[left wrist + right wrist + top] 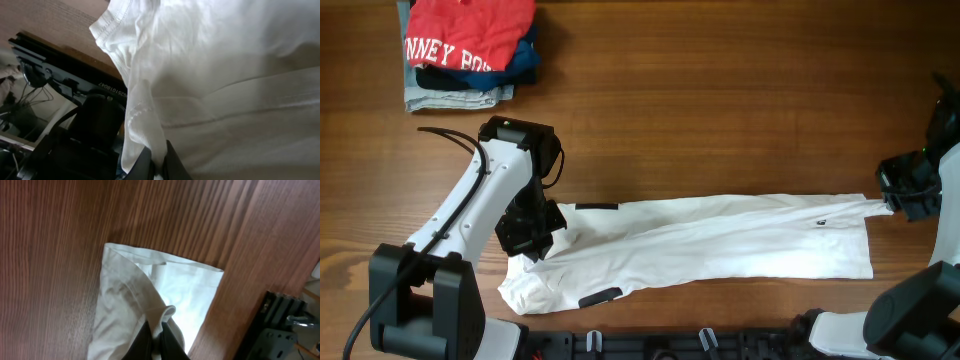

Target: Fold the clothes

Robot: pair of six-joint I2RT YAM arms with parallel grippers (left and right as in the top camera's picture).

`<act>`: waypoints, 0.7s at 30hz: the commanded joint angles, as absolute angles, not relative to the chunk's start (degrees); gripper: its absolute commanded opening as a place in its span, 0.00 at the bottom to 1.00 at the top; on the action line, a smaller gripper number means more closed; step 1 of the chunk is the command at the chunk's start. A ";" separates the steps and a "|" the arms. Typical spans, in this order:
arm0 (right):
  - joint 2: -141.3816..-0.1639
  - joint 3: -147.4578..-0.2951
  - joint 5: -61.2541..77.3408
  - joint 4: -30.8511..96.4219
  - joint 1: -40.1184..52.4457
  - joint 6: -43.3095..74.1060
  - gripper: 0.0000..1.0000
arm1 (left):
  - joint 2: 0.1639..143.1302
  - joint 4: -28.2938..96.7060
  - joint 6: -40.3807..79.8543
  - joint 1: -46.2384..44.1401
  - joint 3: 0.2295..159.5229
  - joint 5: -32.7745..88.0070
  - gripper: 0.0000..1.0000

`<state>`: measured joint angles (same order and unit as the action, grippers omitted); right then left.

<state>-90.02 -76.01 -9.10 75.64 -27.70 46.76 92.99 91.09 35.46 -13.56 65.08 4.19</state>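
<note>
**A:** Quick, where's the shirt?
**B:** The white T-shirt (720,240) is flat on the counter (720,110), folded lengthwise into a long band. It runs along the near edge, one end by the near-left corner and the other almost at the right edge.

**A:** And the left tool?
**B:** The left tool (533,250) is raised over the shirt's left end and closed tight. On the wrist cam its fingers (142,167) squeeze a pinch of fabric w/ no gap between them.

**A:** Right side?
**B:** The right tool (888,204) is at the right edge and clamped too. Its fingers (172,342) nip the cloth at the shirt's right end, and that corner is drawn to a point toward it.

**A:** Any marks on it?
**B:** There are two black strips at the left end, one (597,206) on the far side and one (600,297) on the near side. There's also a small dark tag (817,223) towards the right end.

**A:** Anything else?
**B:** A folded stack sits in the far-left corner, well apart from the shirt. The red garment (470,35) w/ white lettering is on top, w/ a navy garment (525,60) under it and a pale blue garment (450,98) at the bottom.
</note>
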 commanded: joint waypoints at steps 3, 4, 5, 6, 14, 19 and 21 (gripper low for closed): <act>-89.25 -73.28 -11.16 75.11 -28.21 48.07 0.06 | 92.16 92.88 37.34 -13.78 64.69 2.48 0.04; -89.25 -72.36 -11.16 74.30 -28.21 47.75 0.17 | 92.16 93.10 37.34 -13.78 64.69 2.46 0.06; -89.25 -71.83 -10.96 74.15 -28.21 47.75 0.18 | 92.16 93.10 37.32 -13.78 64.69 2.46 0.12; -89.25 -71.66 -10.68 74.24 -28.21 47.22 0.18 | 92.16 93.25 37.28 -13.78 64.69 2.48 0.16; -89.25 -71.66 2.24 69.60 -28.12 31.14 0.40 | 92.16 88.73 36.69 -14.06 64.69 5.87 0.65; -89.25 -71.55 7.60 69.10 -25.02 25.50 0.31 | 92.27 80.49 36.29 -20.05 64.69 9.63 0.46; -89.25 -71.11 7.60 68.97 -21.91 25.65 0.04 | 92.36 75.70 37.89 -23.31 64.69 9.63 0.16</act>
<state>-89.78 -72.01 5.41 69.14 -25.02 27.66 92.99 79.07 36.34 -20.21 64.84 8.03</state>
